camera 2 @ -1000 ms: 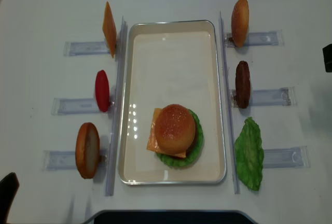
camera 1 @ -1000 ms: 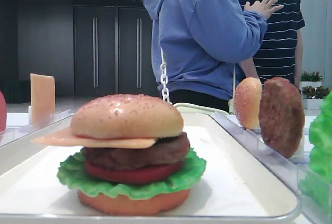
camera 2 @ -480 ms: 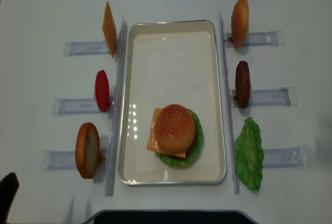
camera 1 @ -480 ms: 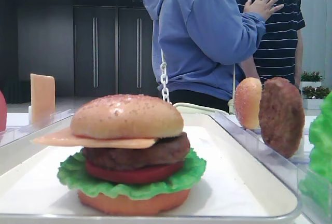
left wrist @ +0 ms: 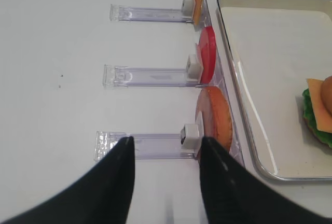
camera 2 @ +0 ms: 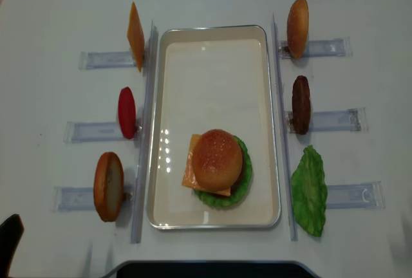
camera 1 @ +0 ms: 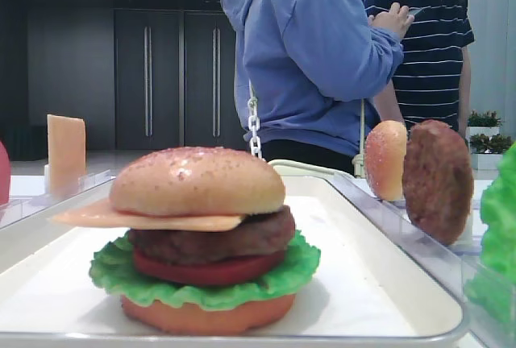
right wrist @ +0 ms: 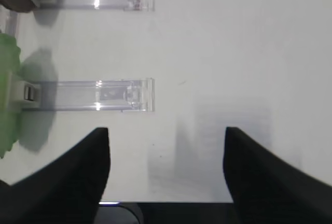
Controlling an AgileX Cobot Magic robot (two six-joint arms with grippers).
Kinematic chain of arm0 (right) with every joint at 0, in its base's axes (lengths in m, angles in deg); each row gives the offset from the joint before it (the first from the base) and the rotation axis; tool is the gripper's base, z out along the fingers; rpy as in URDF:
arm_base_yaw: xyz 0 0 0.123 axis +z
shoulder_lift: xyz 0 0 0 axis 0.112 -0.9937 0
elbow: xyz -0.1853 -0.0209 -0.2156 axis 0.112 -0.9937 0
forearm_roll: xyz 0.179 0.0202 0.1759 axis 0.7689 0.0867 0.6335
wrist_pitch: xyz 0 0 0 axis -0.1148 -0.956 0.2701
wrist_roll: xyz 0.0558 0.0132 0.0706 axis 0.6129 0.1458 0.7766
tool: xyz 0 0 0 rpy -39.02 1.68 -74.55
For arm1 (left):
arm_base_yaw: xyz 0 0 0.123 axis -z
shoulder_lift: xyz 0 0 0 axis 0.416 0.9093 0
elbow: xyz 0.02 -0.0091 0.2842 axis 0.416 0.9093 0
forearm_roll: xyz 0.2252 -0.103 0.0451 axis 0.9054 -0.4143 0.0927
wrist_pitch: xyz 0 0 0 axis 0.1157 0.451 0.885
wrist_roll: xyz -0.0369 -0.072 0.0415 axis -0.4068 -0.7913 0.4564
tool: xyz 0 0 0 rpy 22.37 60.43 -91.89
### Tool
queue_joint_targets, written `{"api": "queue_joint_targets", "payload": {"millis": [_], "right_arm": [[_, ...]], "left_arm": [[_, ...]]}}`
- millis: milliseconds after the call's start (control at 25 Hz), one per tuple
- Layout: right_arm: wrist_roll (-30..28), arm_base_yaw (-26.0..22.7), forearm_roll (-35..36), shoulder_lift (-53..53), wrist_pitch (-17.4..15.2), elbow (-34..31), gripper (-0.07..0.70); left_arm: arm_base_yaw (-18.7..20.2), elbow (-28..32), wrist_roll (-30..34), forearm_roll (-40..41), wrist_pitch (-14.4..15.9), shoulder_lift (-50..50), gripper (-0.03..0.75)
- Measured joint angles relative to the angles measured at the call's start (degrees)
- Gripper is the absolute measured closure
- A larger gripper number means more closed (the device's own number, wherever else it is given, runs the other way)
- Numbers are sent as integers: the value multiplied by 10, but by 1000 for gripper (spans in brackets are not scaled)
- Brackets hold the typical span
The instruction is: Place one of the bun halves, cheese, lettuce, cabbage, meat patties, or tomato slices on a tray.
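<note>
Both sets of jaws stand apart with nothing between them: the right gripper (right wrist: 166,172) hangs over bare white table (camera 2: 58,14) with its dark fingers (right wrist: 72,177) spread wide, and the left gripper (left wrist: 166,182) shows its two black fingers (left wrist: 111,182) parted above the nearest clear rack (left wrist: 140,145). Taking the tray (camera 2: 212,46) as the landmark, a stacked burger sits inside it toward its near end: a domed bun half (camera 2: 217,159) on top, a cheese slice (camera 2: 188,174) poking out on the burger's left, a meat patty (camera 1: 210,239) under that, then a tomato slice (camera 1: 205,271), a lettuce leaf (camera 2: 241,181) frilling out around the stack, and a flat orange-brown bottom bun (camera 1: 205,316) touching the tray floor. Left of the tray, three items stand upright in racks just beside its long edge: an orange slab (camera 2: 135,35) by the far end, a red disc (camera 2: 127,112) by the middle, and a tan bun disc (camera 2: 108,186) by the near end. Right of the tray, another bun (camera 2: 297,27) stands by the far end, a second patty (camera 2: 300,104) by the middle, and a loose green leaf (camera 2: 309,191) lies by the near end. Beyond the tray's far end, two people stand, one in a blue hoodie (camera 1: 310,50), one in a striped shirt (camera 1: 431,50).
</note>
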Motion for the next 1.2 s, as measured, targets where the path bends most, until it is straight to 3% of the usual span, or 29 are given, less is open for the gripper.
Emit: {"api": "queue_joint_targets", "payload": {"millis": [280,600,1200], "right_arm": [[11,0,0,142,8,-44,157],[23,0,0,248,17,-49,157],[24,0,2,274,18,-49,157]], "left_arm": [[0,0,0,0,0,0,391],[0,0,0,0,0,0,391],[0,0,0,0,0,0,391]]}}
